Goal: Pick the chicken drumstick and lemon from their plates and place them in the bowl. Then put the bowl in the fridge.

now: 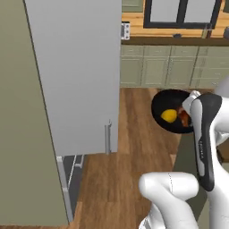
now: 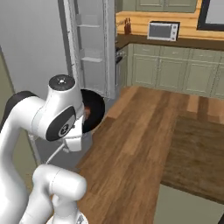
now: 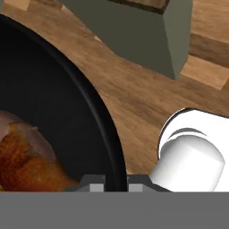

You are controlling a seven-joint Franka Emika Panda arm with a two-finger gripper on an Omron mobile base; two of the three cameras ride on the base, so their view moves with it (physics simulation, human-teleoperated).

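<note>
The glossy black bowl [image 1: 166, 100] hangs in the air over the wood floor, right of the fridge's big grey door [image 1: 76, 76]. Inside it lie the yellow lemon [image 1: 168, 116] and the reddish-brown chicken drumstick [image 1: 184, 117]. In the hand view my gripper [image 3: 115, 184] is shut on the bowl's rim [image 3: 107, 129], one fingertip on each side, with the drumstick [image 3: 27, 163] close by. From the right, my arm covers much of the bowl [image 2: 95, 109]. The fridge [image 2: 89, 43] shows pale shelves behind it. The plates are out of view.
Green cabinets [image 1: 174, 67] run along the far wall under a wooden counter with a toaster oven [image 2: 162, 30]. A dark wood counter top [image 2: 197, 148] stands at the right. A tall olive panel [image 1: 22, 134] flanks the fridge door on the left.
</note>
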